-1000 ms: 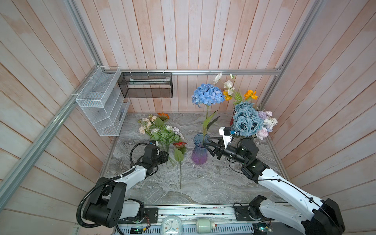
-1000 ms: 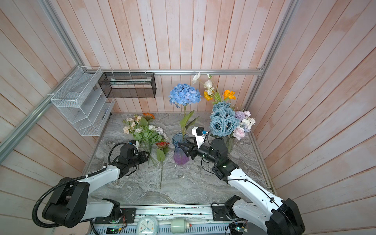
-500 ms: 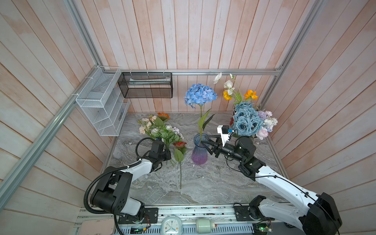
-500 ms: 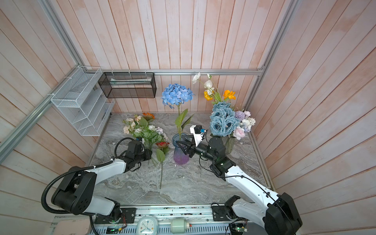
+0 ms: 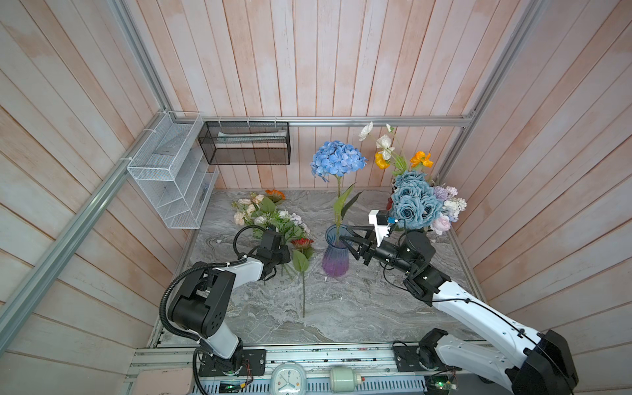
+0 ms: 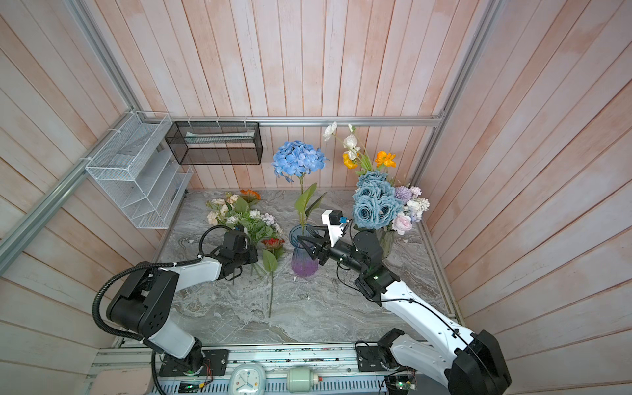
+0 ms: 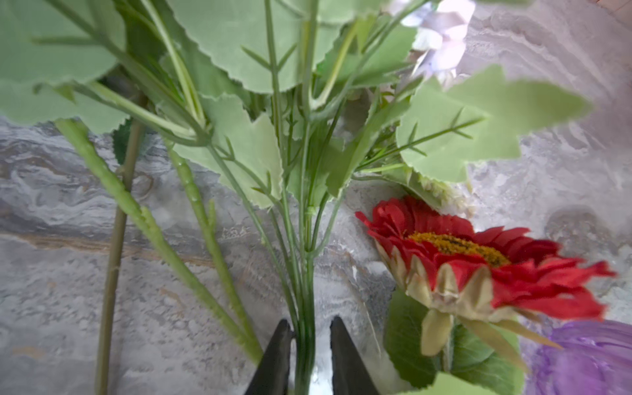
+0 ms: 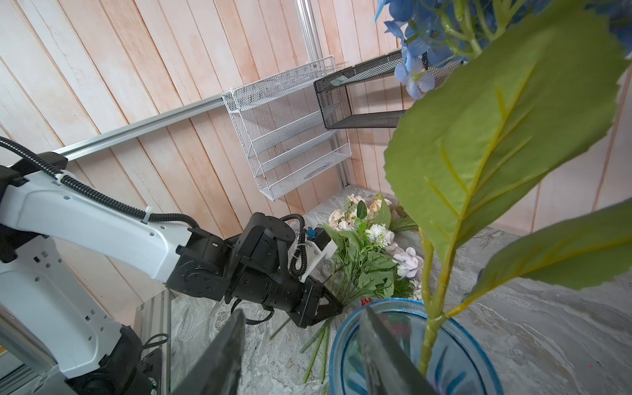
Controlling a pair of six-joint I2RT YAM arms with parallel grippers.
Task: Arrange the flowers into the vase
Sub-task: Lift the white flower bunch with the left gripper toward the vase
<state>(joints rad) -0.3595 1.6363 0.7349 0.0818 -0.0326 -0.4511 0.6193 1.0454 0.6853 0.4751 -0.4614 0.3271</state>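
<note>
The left gripper (image 7: 309, 342) is lying low over the marble tabletop (image 5: 342, 307). Its black fingertips (image 7: 278, 345) are straddling the thin green stems of the lilac-white flower bunch (image 5: 273, 219). The jaws are standing only narrowly apart, one fingertip touching the stems and a sliver of gap showing at the other. A red-orange sunflower (image 7: 461, 253) is lying just beside them.

The right gripper (image 5: 341, 232) is hovering about half open at the glass vase (image 5: 335, 263), one finger over its mouth and the other outside the rim, clamping nothing. The blue hydrangea (image 5: 337, 159) is standing in that vase, its stem near the inner finger but apart from it.
</note>
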